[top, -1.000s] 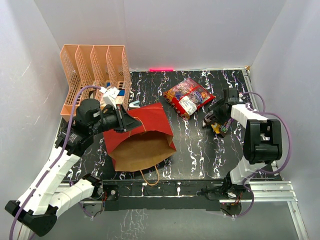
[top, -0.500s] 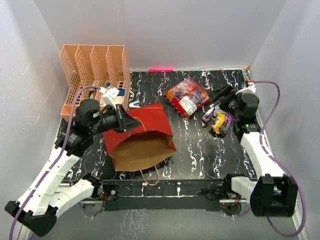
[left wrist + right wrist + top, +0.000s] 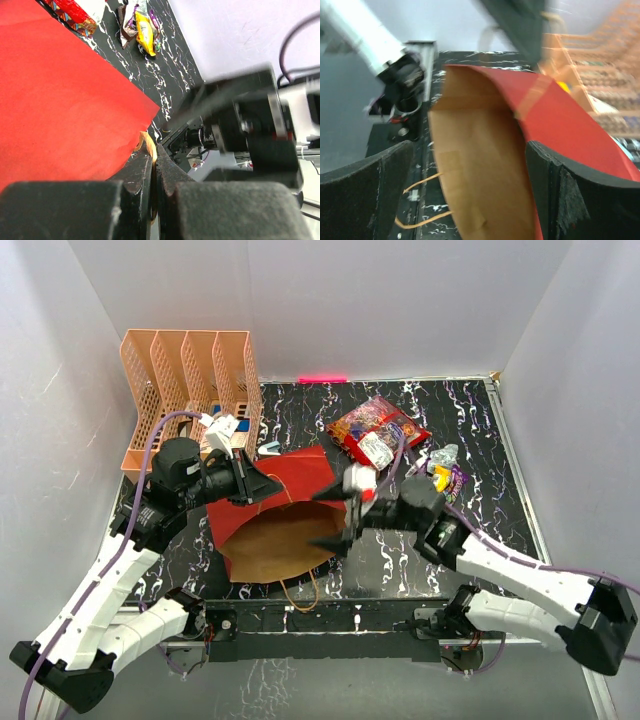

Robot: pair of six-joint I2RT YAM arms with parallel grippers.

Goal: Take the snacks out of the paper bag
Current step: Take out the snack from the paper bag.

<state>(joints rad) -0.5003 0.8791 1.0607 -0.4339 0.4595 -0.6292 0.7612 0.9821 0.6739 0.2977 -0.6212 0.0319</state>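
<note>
The paper bag (image 3: 300,485) lies on its side, red outside, its brown mouth facing the near edge. My left gripper (image 3: 256,484) is shut on the bag's tan handle (image 3: 146,141) at the upper rim and holds the mouth up. My right gripper (image 3: 335,515) stands open just in front of the mouth, one finger on each side of the opening. In the right wrist view the bag's inside (image 3: 480,185) shows only brown paper. The large red candy bag (image 3: 376,432) and several small packets (image 3: 440,472) lie on the table to the right of the paper bag.
A peach file rack (image 3: 190,380) stands at the back left, close behind the left gripper. A pink stick (image 3: 322,379) lies along the back wall. The bag's lower handle (image 3: 300,592) loops out toward the near edge. White walls close in three sides.
My right arm has swung left from the small packets to the bag's mouth, and its jaws have opened wide. The left gripper and the bag have stayed put.
</note>
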